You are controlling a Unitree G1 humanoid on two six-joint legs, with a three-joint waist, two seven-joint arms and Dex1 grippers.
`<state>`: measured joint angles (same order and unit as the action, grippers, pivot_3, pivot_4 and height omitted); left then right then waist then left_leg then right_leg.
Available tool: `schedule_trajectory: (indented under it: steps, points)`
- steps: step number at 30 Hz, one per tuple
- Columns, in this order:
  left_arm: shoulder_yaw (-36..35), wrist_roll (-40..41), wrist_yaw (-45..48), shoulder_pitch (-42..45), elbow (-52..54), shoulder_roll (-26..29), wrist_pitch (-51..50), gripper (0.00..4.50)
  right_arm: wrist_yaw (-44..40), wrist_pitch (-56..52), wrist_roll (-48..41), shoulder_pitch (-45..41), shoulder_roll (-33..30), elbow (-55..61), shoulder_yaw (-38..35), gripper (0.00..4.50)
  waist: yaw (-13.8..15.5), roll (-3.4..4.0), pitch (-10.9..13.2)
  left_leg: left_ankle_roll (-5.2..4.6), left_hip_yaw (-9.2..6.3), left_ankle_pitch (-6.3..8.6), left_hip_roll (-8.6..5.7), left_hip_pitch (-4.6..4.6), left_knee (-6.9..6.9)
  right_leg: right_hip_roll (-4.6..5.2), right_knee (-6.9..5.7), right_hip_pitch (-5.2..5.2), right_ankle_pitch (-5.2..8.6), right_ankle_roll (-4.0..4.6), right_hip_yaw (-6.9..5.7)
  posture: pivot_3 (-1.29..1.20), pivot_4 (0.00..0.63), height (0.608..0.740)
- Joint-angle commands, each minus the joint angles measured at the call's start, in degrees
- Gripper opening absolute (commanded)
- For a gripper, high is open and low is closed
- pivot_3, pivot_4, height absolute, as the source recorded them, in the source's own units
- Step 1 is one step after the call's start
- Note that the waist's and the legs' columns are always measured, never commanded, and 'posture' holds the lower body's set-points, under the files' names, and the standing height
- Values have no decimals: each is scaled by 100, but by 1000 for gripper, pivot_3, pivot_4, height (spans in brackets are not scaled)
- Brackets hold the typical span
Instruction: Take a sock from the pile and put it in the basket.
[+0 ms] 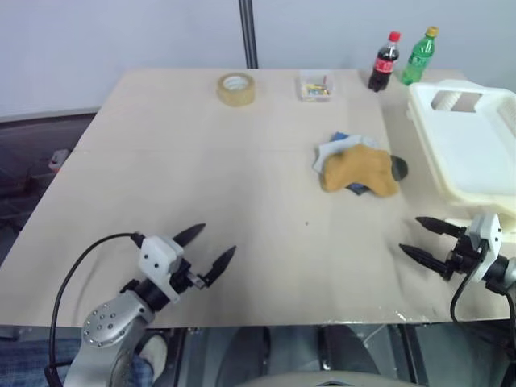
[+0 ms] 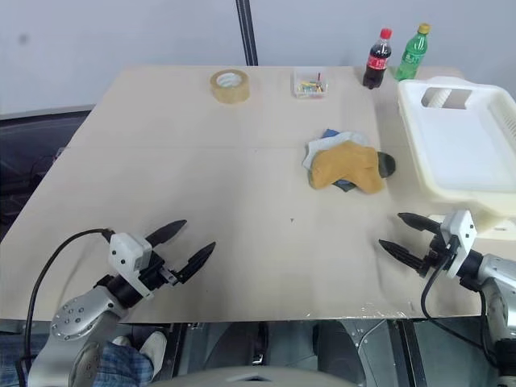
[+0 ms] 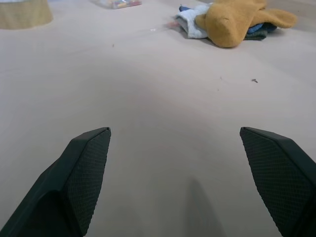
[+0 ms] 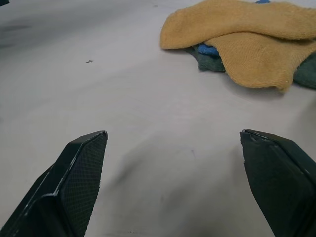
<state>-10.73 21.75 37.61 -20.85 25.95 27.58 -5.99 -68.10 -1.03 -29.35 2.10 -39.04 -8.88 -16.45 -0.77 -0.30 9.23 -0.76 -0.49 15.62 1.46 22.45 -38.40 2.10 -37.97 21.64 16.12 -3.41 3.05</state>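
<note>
So, basket: at 3 o'clock on worktop, nothing inside
Pile: socks beside it
Clear box: coloured bits
Left pincer: spread
Right pincer: spread

One pile of socks: one mustard-yellow sock on top, plus white, blue and dark grey-green pieces beneath, exact sock count unclear
One basket
Two bottles: one cola bottle, one green bottle
One tape roll
One small clear box
One table
Two grippers: left gripper, right gripper
</note>
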Motion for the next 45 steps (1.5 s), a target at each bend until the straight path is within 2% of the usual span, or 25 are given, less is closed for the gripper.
schedule_trajectory:
  steps: [1, 27, 31, 37, 42, 45]
  points:
    - [-31, 66, 8, -14, 216, 1, 48, 4500, 29, 117, -43, 4, 19, 77, -140, 4461, 0, 0, 0, 0, 1, 0, 0, 0, 0, 0, 0, 0, 0, 0, 0, 0, 150, 740]
    - [24, 325, 206, 44, 469, -40, 63, 4500, 139, -157, -68, -376, 73, 179, 3, 4461, 0, 0, 0, 0, 1, 0, 0, -1, -1, 0, -1, 0, 0, 0, 1, 0, 150, 740]
    - [58, 496, 362, 47, 501, -4, 14, 4500, 559, -480, -152, -756, 209, 441, 38, 4461, -9, 1, 1, 0, 0, 0, 0, 1, -1, 0, 0, 0, 0, 0, 0, 0, 150, 740]
    - [174, 539, 815, 89, 460, 213, 124, 4500, 1662, -691, 811, -1963, 569, 805, 879, 4461, -82, 5, 5, 1, 11, -1, 1, -8, -1, -12, -6, 2, -1, 0, 11, 0, 150, 740]
    - [216, 491, 1008, 153, 370, 327, 250, 4500, 2234, -193, 2314, -2652, 627, 91, 1861, 4461, -23, 1, 5, 1, 2, -1, -2, 0, -1, -5, -1, 7, 0, 1, 2, 0, 150, 740]
    - [227, 399, 1009, 184, 362, 356, 279, 4500, 2487, -287, 2430, -3051, 985, -261, 2037, 4461, -4, 1, 7, 0, 0, 0, -7, 15, -1, 6, 4, 14, 0, 0, -3, 0, 150, 740]
